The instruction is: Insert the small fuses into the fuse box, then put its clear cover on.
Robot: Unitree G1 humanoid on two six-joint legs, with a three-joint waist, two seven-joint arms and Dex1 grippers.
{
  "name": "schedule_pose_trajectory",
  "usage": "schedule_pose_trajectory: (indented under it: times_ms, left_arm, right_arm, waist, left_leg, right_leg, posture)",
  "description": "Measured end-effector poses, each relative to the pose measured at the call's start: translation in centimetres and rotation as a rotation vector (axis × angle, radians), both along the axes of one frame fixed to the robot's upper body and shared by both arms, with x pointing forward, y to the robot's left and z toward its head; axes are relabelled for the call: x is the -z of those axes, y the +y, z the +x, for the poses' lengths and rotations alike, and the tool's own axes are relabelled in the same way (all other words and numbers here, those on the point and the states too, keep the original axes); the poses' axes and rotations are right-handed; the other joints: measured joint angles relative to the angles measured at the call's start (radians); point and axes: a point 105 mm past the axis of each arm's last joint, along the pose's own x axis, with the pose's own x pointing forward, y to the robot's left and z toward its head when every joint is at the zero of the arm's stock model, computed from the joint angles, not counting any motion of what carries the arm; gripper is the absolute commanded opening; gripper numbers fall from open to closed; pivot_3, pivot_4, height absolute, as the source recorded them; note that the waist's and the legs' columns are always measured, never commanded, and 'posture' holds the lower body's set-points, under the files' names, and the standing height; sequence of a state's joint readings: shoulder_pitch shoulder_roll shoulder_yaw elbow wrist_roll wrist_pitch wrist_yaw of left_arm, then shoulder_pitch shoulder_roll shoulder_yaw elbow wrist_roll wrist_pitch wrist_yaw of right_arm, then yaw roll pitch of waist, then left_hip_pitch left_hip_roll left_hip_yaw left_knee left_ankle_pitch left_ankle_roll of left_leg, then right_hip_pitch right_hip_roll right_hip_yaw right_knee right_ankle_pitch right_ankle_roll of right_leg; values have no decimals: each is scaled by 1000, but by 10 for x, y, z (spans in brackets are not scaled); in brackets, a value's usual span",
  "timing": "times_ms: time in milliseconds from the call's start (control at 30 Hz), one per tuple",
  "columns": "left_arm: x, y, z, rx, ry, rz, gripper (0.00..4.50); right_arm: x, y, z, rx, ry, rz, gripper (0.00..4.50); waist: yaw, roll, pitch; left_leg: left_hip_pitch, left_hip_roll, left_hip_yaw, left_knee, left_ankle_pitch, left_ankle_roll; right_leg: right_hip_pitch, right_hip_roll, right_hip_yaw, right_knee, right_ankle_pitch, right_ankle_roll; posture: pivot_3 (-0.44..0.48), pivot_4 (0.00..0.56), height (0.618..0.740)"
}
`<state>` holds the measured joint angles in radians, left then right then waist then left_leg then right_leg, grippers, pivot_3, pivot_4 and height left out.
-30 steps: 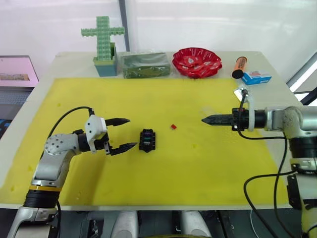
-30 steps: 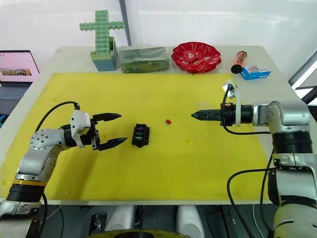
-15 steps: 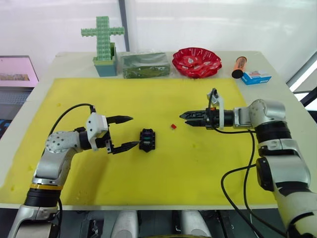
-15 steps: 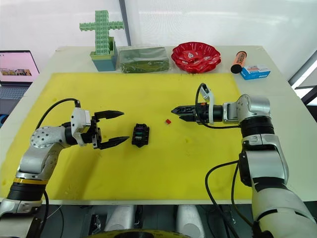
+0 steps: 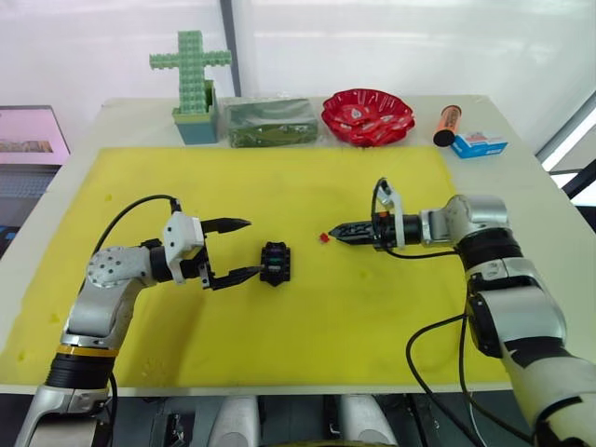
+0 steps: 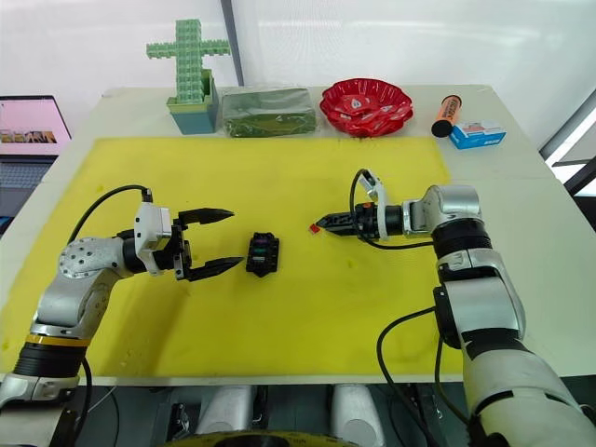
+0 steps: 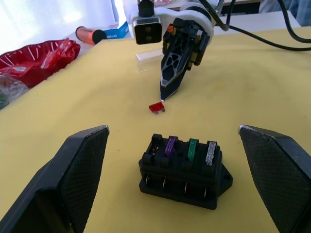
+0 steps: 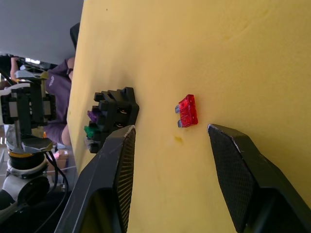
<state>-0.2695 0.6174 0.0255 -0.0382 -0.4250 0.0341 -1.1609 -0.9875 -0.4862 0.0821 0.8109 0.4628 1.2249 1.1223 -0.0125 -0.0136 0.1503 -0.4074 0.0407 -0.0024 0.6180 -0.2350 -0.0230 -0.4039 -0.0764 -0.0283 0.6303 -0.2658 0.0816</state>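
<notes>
Fuse box (image 7: 183, 167): on yellow mat (image 5: 307, 317), purple, green and grey fuses seated. Red fuse (image 8: 187, 110): loose on mat, just ahead of the parted fingertips of the right gripper (image 8: 170, 136). Left gripper (image 5: 240, 250): wide open, empty, beside box.

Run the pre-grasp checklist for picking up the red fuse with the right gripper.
1. Red fuse lies flat and free on the yellow mat: ok.
2. Right gripper jaws part open, one each side of the fuse: not yet ok; it is just beyond the tips.
3. Jaws closed on the fuse: not ok; it is not yet gripped.
4. Fuse box upright, with one empty slot beside the purple fuse, green fuse and grey fuse: ok.
5. Left gripper open beside the box, not touching it: ok.
6. Clear cover located: cannot tell.
</notes>
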Motion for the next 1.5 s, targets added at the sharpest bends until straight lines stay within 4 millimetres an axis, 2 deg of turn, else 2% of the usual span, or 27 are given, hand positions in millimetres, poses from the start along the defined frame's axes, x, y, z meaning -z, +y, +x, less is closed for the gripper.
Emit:
schedule_pose_trajectory:
  times_ms: [667,767,933,967,1333,1433,1500]
  left_arm:
    - [3,1,0,8,5,1,4500]
    - [3,1,0,7,4,1,4500]
    - [3,1,0,5,4,0,4500]
    - [3,0,0,5,4,-1,4500]
    - [3,-1,0,8,3,-8,4500]
    - [4,0,-1,7,6,-8,4500]
    - [7,2,-2,-2,16,-7,4500]
  right_arm:
    - [5,19,4,-43,-27,-5,2480]
    - [7,19,5,-45,-34,-20,1925]
    - [11,20,5,-45,-29,-34,210]
    - [12,20,5,-45,-27,-33,6]
    - [12,17,6,-30,-39,-47,6]
    - [3,20,2,-96,-121,-100,6]
    - [-13,26,-2,-162,-239,-163,6]
  waist:
    - [-4,0,0]
    - [-4,0,0]
    - [-3,-1,0]
    - [-2,-1,0]
    - [0,-1,-1]
    - [0,0,0]
    - [0,1,1]
  left_leg:
    - [1,2,0,0,0,0]
    - [1,2,0,0,0,0]
    - [1,2,0,0,0,0]
    - [1,2,-1,0,0,0]
    - [2,2,-1,4,0,0]
    - [1,2,-2,4,0,0]
    - [0,2,-2,4,0,0]
  right_leg:
    - [0,2,0,1,0,0]
    - [0,3,0,1,0,0]
    - [0,3,0,1,0,0]
    - [1,3,1,1,0,0]
    - [4,3,0,1,0,0]
    - [3,3,0,2,0,0]
    - [1,3,0,2,0,0]
  posture:
    - [0,150,740]
    - [0,150,740]
    - [0,150,740]
    - [0,150,740]
    - [0,150,740]
    - [0,150,740]
    - [0,150,740]
